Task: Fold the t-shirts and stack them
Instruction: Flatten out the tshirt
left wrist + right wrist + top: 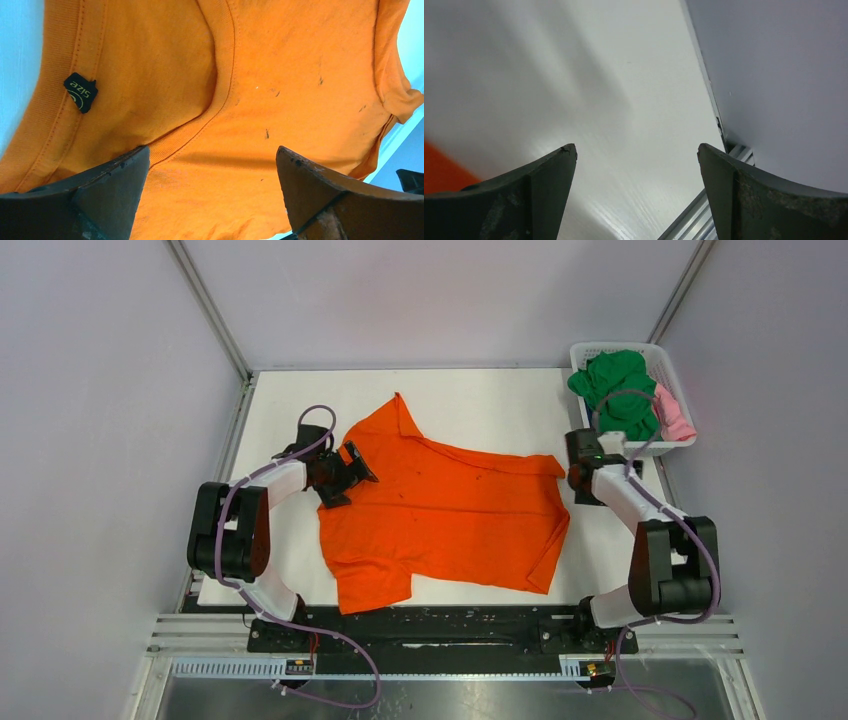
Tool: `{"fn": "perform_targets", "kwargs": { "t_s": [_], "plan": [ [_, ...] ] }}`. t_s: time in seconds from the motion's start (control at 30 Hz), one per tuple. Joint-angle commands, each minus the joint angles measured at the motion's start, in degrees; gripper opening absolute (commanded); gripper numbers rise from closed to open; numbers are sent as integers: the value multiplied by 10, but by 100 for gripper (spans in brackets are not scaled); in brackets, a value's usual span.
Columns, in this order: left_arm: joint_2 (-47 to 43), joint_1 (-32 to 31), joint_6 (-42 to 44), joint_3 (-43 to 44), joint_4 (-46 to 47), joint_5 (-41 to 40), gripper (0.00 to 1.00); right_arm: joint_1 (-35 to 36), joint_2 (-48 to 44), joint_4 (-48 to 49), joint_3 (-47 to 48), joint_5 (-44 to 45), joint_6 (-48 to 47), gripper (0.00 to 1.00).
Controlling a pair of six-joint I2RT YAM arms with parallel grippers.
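Note:
A bright orange t-shirt (440,505) lies spread, somewhat crumpled, on the white table (480,400). My left gripper (350,478) is open at the shirt's left edge, by the collar. In the left wrist view the orange t-shirt (280,75) fills the frame, and the collar's black size tag (80,91) shows. The left gripper (212,150) is open and low over the cloth, holding nothing. My right gripper (583,483) is open and empty just off the shirt's right edge. In the right wrist view the right gripper (636,147) is over bare table, with a bit of orange cloth (444,172) at lower left.
A white lattice basket (668,368) stands at the back right corner with a green shirt (615,385) and a pink shirt (676,416) in it. Grey walls enclose the table on three sides. A metal rail (704,220) runs along the table's edge near my right gripper.

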Motion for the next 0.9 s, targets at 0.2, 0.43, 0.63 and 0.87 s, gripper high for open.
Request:
{"fn": "perform_targets", "kwargs": {
  "t_s": [0.2,0.43,0.63,0.87],
  "plan": [
    [21,2,20,-26,-19,-19,99,-57,-104,95,-51,-395,-30,99],
    [20,2,19,-26,-19,-18,99,50,-10,96,4,-286,-161,99],
    [20,2,22,-27,-18,-17,99,51,93,59,53,-146,-158,100],
    [20,2,26,-26,-19,-14,99,16,130,42,71,-56,-97,99]
  ]
}}
